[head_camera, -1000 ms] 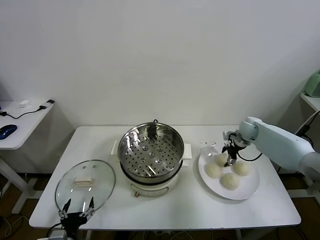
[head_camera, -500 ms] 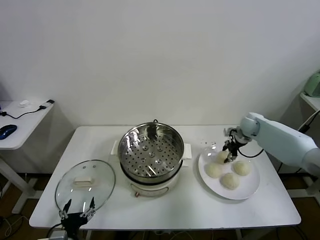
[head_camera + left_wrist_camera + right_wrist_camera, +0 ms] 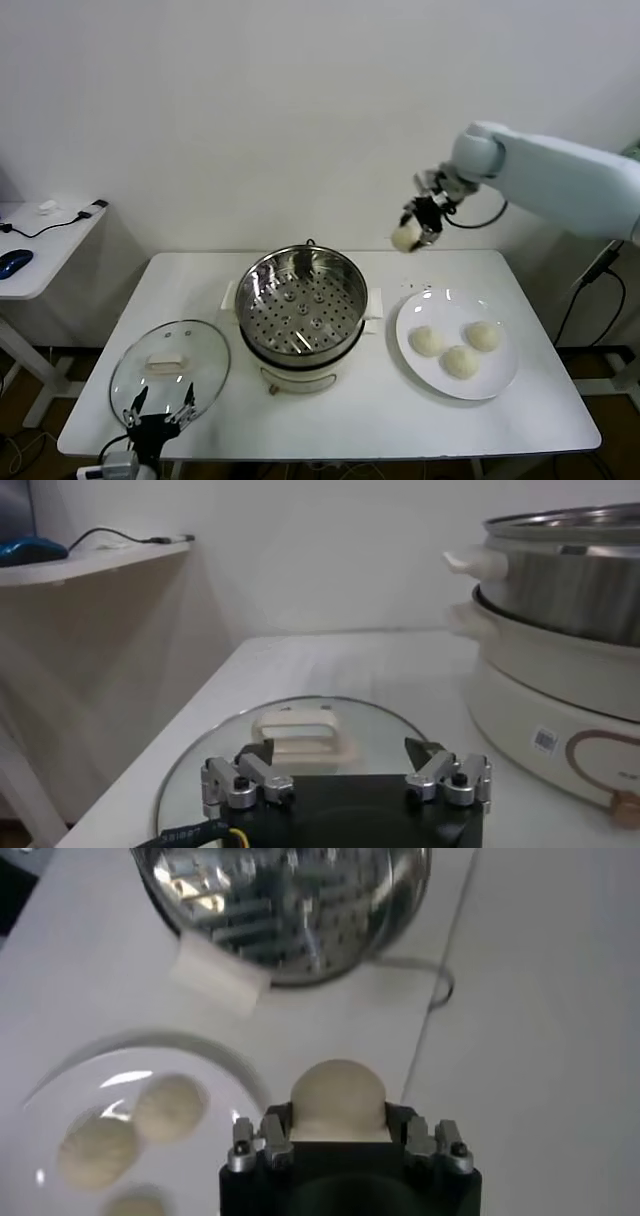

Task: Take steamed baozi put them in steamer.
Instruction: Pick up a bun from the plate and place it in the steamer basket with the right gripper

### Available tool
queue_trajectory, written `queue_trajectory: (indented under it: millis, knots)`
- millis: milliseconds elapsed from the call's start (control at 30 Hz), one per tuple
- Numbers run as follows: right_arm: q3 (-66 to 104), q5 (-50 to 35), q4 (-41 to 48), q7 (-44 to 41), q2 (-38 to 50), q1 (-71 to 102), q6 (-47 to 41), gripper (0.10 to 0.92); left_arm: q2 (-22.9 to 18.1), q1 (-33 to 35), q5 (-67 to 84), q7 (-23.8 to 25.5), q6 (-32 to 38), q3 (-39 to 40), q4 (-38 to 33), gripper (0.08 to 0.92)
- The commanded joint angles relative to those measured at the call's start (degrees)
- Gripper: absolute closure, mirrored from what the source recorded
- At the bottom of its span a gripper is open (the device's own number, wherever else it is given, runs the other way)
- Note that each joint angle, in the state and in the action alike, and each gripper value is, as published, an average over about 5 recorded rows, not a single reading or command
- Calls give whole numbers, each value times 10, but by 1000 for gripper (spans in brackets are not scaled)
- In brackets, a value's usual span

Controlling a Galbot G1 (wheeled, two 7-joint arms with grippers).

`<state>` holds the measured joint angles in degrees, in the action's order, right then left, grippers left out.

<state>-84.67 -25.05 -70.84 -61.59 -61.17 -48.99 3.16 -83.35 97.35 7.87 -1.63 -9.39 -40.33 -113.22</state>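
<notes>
At the counter's point(image 3: 520, 420) near-left corner, the left hand point(image 3: 155, 418) sits parked at about 7 o'clock from the steamer point(image 3: 303, 300), its fingers point(image 3: 235, 780) spread apart and gripping nothing, poised just over the glass lid point(image 3: 170, 366). The steamer stands mid-counter, its perforated tray bare. High above the counter's far edge, the right hand point(image 3: 424, 217) pinches one steamed baozi point(image 3: 404, 238) between its fingers point(image 3: 250, 1144), the bun held in the air. The relation that matters: the steamer lies at roughly 8 o'clock from the held bun, below it and toward the robot's left, so the carry looks to call for a leftward sweep and then a descent over the pot. The right arm reaches in from the right edge, forearm raised and wrist angled downward. Three more baozi point(image 3: 458, 350) wait on the white plate point(image 3: 505, 373) at 3 o'clock from the steamer.
</notes>
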Motion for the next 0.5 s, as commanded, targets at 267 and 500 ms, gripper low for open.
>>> queue_trajectory:
  millis: [267, 500]
  knots:
    - [-1, 232, -19, 10, -135, 60, 258, 406, 2, -2, 0, 1, 5, 0, -1, 177]
    - [52, 319, 105, 36, -158, 165, 298, 406, 2, 1, -1, -1, 9, 0, 1, 177]
